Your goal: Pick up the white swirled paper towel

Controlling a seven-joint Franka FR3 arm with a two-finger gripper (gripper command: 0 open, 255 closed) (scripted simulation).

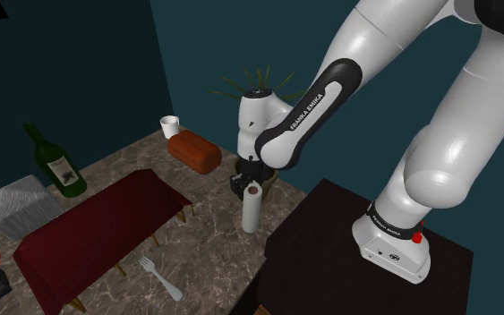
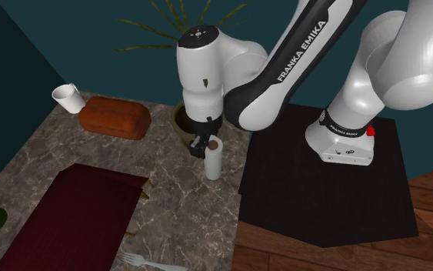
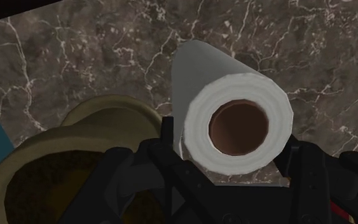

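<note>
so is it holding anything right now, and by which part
The gripper holds nothing yet; its open fingers are right by the top end of the white paper towel roll, which stands upright on the counter.

We see a white paper towel roll with a brown core, a dark white-veined marble worktop, a maroon cloth and a green bottle.

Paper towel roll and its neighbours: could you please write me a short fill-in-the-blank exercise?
The paper towel roll stands ___ on the marble counter.
Its hollow core is ___ in colour.
The fork lies beside the dark ___ cloth.
Missing words: upright, brown, red.
</note>
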